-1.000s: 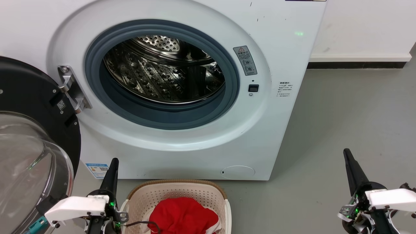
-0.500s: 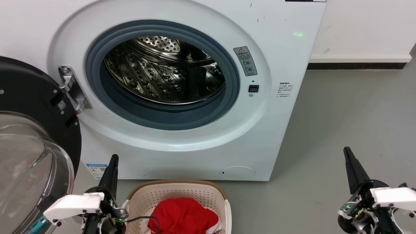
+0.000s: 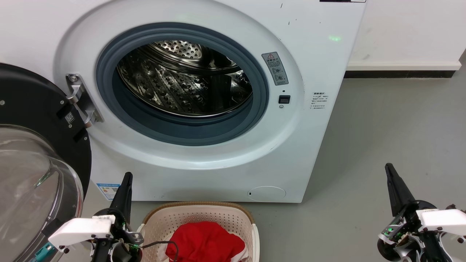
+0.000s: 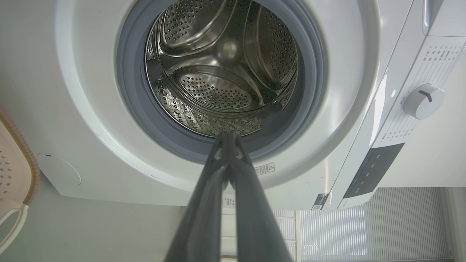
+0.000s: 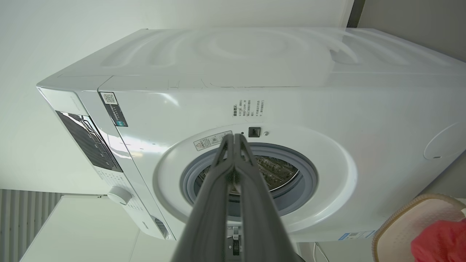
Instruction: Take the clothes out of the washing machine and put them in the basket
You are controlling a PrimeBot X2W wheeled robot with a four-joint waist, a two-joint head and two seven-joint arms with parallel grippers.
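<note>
Directly below the open washing machine point(image 3: 320, 54), at 6 o'clock, red clothes point(image 3: 204, 242) lie in the basket point(image 3: 233, 219). The left gripper point(image 3: 127, 178) at 7 and the right gripper point(image 3: 389, 171) at 4 are both pinched closed, holding nothing.

Both arms look the same from my seat: the left pincer point(image 3: 127, 177) and right pincer point(image 3: 388, 168) are long matte-black fingers tapering to a point, and they read more grey on the wrist cams. Behind each one sits a chunky white shell point(image 3: 81, 230) with small dark screws along the edges. Green LEDs point(image 3: 389, 230) glow in the exposed wrist guts, next to silver brackets point(image 3: 385, 237). The left wrist has extras — a thin black cable point(image 3: 165, 243) looping out, and a teal plug point(image 3: 43, 251).
</note>
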